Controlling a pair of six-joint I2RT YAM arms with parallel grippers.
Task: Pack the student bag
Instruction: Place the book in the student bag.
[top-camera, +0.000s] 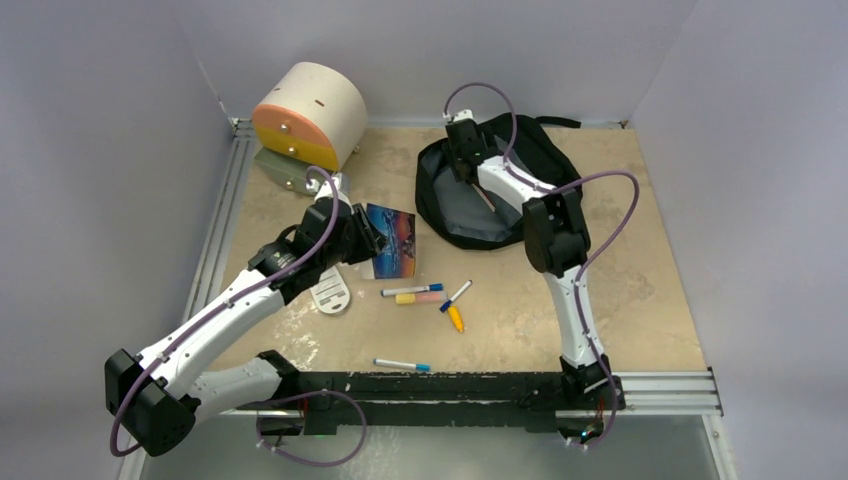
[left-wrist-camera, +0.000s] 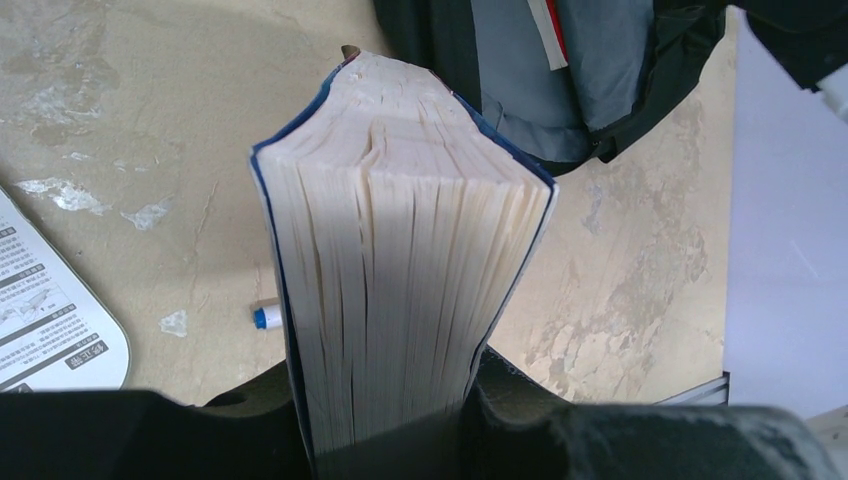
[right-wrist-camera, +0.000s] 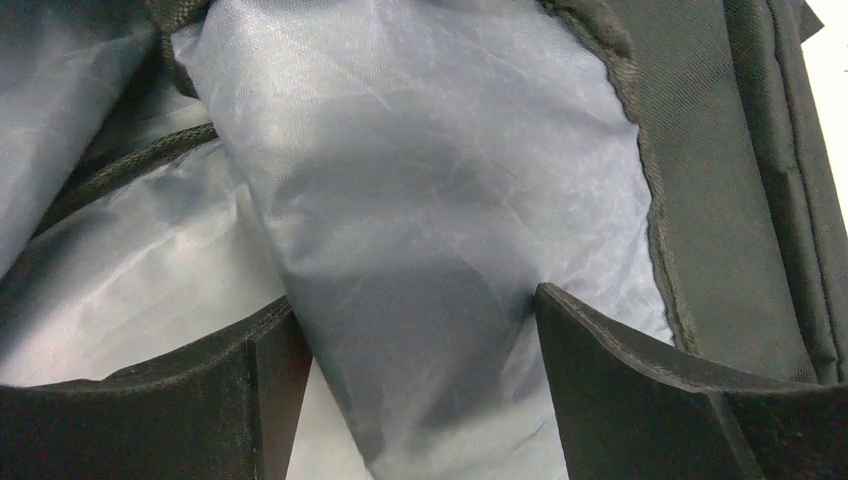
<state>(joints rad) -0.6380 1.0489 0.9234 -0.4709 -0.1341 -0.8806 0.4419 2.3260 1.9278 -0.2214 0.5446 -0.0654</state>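
Observation:
The student bag (top-camera: 535, 140) lies open at the back of the table, its grey lining (right-wrist-camera: 400, 150) showing. My right gripper (top-camera: 462, 160) reaches down into the bag's mouth. In the right wrist view it (right-wrist-camera: 412, 320) stands open, with a loose fold of lining between its fingers. My left gripper (top-camera: 365, 240) is shut on a thick book (top-camera: 395, 240) with a blue cover, just left of the bag. The left wrist view shows the book (left-wrist-camera: 400, 250) page-edge up between the gripper's (left-wrist-camera: 380, 400) fingers, pointing toward the bag (left-wrist-camera: 440, 40).
A cream-and-orange cylindrical box (top-camera: 310, 115) stands at the back left. A white printed card (top-camera: 331, 290) lies under my left arm. Several markers lie in the middle (top-camera: 412, 291), with a yellow one (top-camera: 456, 319) and a blue-capped one (top-camera: 402, 365) nearer the front rail.

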